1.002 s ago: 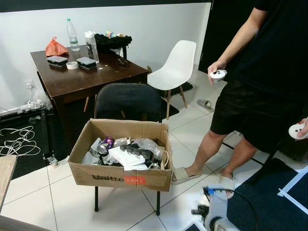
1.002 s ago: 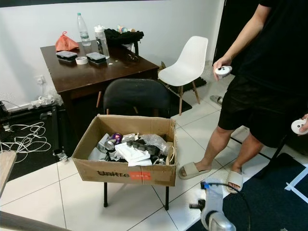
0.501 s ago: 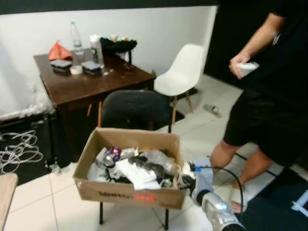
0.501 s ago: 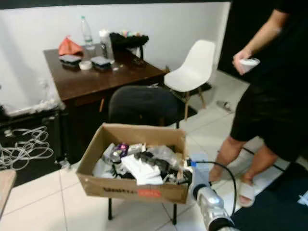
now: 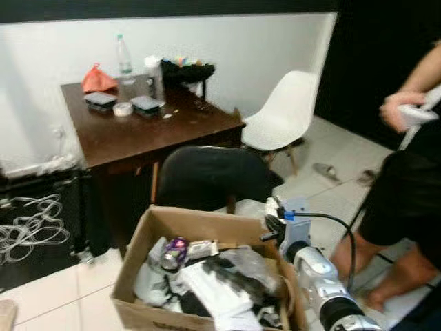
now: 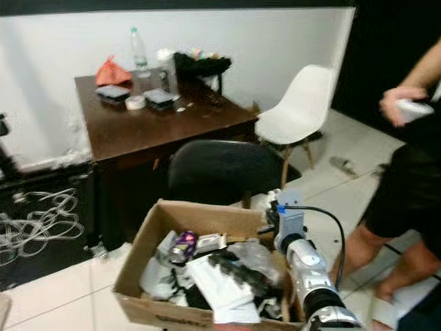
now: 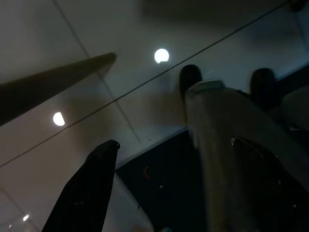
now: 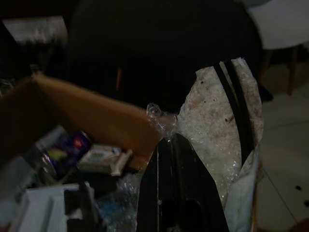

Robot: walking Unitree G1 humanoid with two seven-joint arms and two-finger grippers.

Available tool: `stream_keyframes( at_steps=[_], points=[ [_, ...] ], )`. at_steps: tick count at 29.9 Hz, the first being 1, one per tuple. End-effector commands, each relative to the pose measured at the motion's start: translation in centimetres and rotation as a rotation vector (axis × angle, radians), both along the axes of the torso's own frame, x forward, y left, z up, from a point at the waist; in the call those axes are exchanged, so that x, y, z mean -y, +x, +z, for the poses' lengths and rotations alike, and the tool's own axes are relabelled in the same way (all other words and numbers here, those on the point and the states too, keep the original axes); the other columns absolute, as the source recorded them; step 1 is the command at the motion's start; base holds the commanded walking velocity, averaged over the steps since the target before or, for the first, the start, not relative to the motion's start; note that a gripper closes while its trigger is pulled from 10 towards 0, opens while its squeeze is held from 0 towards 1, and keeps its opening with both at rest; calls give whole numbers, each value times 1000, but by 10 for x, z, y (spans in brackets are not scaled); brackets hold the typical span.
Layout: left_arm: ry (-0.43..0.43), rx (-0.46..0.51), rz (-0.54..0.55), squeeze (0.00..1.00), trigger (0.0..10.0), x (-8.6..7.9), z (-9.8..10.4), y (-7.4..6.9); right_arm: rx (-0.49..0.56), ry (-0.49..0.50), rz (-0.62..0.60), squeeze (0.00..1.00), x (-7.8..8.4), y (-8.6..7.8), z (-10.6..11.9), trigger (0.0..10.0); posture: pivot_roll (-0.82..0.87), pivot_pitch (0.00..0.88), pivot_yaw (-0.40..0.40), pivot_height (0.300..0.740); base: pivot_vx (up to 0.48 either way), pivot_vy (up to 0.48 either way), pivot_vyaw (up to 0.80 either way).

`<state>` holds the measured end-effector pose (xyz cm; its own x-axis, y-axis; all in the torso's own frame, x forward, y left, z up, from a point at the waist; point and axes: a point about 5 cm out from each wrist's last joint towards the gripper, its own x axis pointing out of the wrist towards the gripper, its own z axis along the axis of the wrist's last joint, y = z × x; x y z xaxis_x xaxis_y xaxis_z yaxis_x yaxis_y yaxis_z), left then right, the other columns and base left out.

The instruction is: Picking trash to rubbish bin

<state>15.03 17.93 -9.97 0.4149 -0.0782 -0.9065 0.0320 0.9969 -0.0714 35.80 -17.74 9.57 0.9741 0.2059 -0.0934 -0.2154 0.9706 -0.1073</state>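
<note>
A cardboard box [image 5: 200, 218] full of trash rests on a black chair [image 5: 207, 181]. Inside lie a purple can [image 5: 176, 248], white paper [image 5: 215, 295] and clear plastic [image 5: 249, 262]. My right gripper [image 8: 169, 141] is raised over the box's far right corner, shut on a crinkled white plastic wrapper [image 8: 223, 121] with black stripes. In the eye views that arm [image 5: 313, 272] reaches up from the lower right. In the dark left wrist view, my left gripper [image 7: 174, 145] hangs open over tiled floor.
A brown table [image 5: 138, 132] with bottles and small containers stands behind the chair. A white chair [image 5: 284, 117] is at the back right. A person [image 5: 413, 179] stands at the right holding a white controller [image 5: 413, 114]. Cables [image 5: 31, 226] lie on the floor at the left.
My right arm has risen from near the floor to above the box's far right corner with the wrapper. The camera has moved closer to the box and shifted.
</note>
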Motion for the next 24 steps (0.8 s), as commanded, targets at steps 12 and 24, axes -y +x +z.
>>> stream_keyframes(
  at_steps=[12, 24],
  points=[
    [23, -73, -25, 0, 10000, -5, -8, -24, -50, 16, 117, 0, -28, -12, -20, 10000, -161, 117, 56, 740, 0, 0, 0],
    [36, -97, -36, 0, 10000, -13, -10, -34, -117, -27, 14, 1000, -19, -22, -40, 10000, -145, 164, 88, 740, 0, 0, 0]
  ],
)
